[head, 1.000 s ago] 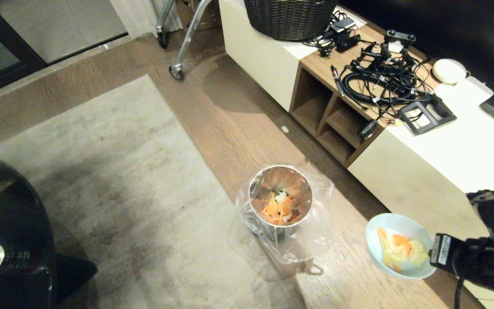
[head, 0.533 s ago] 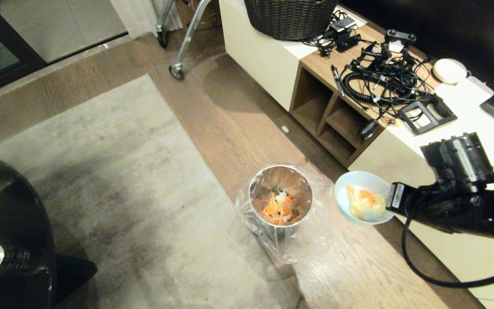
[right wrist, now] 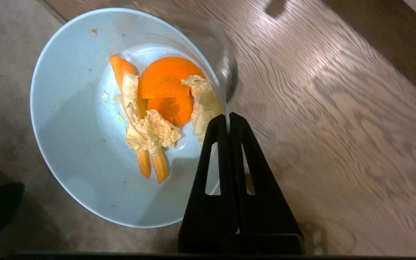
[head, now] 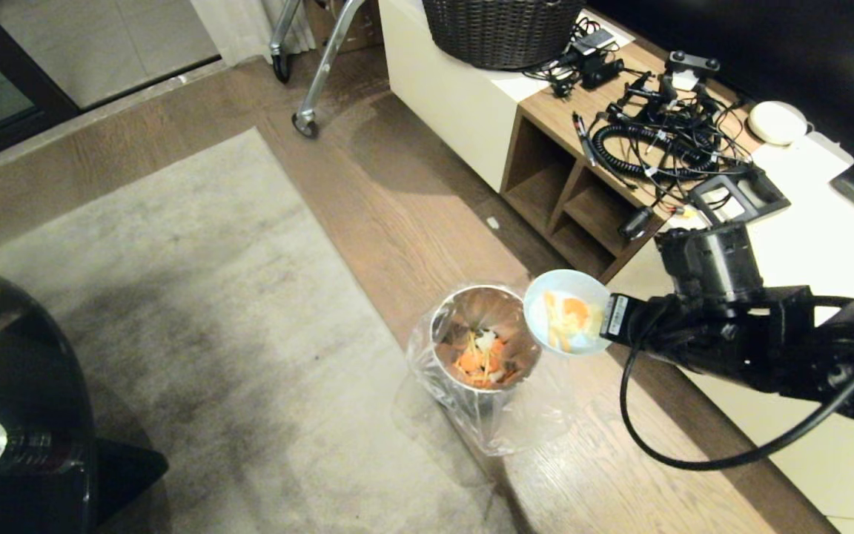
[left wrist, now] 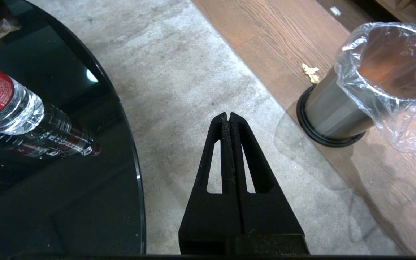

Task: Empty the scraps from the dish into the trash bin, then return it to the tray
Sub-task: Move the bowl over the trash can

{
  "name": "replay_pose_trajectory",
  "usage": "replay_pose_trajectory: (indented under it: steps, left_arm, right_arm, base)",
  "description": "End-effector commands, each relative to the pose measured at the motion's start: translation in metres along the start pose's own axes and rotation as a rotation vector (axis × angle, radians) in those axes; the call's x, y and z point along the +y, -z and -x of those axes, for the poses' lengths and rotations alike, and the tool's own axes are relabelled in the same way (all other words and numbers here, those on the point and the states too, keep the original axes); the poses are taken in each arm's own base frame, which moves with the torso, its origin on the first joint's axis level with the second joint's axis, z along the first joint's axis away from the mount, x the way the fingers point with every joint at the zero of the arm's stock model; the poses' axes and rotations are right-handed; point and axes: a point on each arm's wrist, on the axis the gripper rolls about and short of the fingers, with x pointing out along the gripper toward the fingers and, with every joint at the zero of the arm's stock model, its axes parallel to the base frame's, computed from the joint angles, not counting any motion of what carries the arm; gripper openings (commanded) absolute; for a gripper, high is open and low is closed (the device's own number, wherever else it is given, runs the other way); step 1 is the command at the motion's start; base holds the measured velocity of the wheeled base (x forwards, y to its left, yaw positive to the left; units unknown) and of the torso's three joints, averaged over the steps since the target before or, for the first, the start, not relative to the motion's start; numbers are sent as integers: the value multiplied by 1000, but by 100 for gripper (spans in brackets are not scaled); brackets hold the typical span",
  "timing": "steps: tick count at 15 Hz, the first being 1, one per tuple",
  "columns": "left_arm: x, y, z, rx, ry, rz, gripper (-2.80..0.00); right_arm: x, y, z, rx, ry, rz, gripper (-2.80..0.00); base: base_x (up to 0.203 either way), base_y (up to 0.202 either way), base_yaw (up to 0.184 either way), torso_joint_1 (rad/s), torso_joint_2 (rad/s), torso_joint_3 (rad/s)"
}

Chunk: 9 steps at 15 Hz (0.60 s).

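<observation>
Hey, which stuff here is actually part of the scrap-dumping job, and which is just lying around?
Part of the job:
dish, pinched at its rim by the right gripper
scraps in the dish
trash bin

Just lying about:
wicker basket
tangle of cables
water bottle
left gripper, shut and idle

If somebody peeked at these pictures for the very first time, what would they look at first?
Probably the small round pale-blue dish, tilted beside the rim of the shiny metal trash bin on the wooden floor, pinched at its edge by the right gripper. Bright orange and pale scraps lie inside it. Next, the tangle of black cables on the low cabinet behind.
</observation>
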Motion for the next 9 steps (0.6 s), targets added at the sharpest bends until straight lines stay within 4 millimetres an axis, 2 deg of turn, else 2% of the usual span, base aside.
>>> replay_pose_trajectory:
  steps: [1,9]
  left_arm:
    - [0,0,0,-1,-1,0,-280]
    - [0,0,0,-1,-1,0,-280]
  right_arm:
    - [6,4,-16,-27,-19,36,-280]
    - [18,9,-57,-182,-76,278,-280]
  base:
    - [0,0,0,0,0,0]
    - [0,0,0,0,0,0]
